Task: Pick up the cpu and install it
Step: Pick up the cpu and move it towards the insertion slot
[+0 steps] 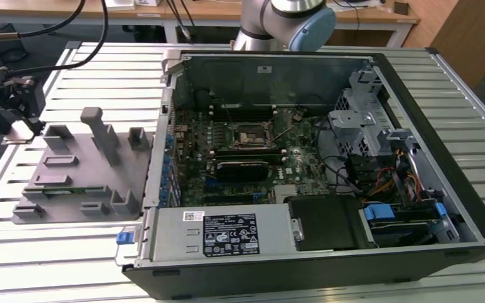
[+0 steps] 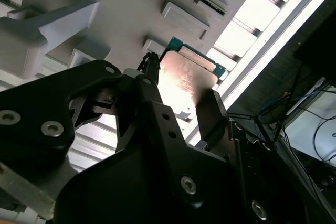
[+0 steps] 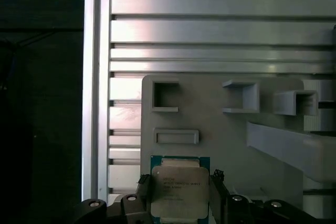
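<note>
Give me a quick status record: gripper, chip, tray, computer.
gripper: gripper is over a corner of the tray, with its fingers against two opposite edges of the chip
chip: chip has its silver top up and a green rim showing; it is lifted
tray: grey tray on the slatted table, at the exterior view's left of the computer case
computer case: computer case is open, with the socket visible mid-board

There is one cpu [image 3: 179, 190], one end effector [image 2: 181, 86] with two fingers [image 2: 210, 114], and one arm [image 1: 285, 25] at the exterior view's top. One grey tray [image 1: 74, 180] lies at that view's left and one open computer case [image 1: 268, 79] at its centre, both on one desk [image 1: 99, 69].
</note>
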`<state>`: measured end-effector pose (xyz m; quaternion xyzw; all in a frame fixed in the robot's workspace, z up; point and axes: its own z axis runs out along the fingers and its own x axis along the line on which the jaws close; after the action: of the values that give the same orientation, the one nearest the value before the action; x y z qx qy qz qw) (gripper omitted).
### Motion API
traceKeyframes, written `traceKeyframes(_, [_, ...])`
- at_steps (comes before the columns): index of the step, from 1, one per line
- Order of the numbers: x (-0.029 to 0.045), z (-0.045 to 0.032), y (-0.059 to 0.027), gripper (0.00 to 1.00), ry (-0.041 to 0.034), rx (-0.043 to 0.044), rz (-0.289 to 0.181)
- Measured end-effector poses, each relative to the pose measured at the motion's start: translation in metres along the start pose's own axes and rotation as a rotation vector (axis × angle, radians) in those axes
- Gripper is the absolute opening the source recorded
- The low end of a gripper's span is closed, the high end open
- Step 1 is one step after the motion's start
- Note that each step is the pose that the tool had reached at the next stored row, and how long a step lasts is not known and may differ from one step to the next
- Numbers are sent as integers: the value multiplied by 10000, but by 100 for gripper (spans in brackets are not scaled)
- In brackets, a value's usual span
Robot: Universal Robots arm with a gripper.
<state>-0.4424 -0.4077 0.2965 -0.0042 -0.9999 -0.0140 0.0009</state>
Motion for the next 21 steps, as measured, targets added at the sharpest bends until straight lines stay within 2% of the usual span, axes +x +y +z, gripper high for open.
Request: traceKeyframes(21, [12, -270, 8, 53, -44, -1, -1])
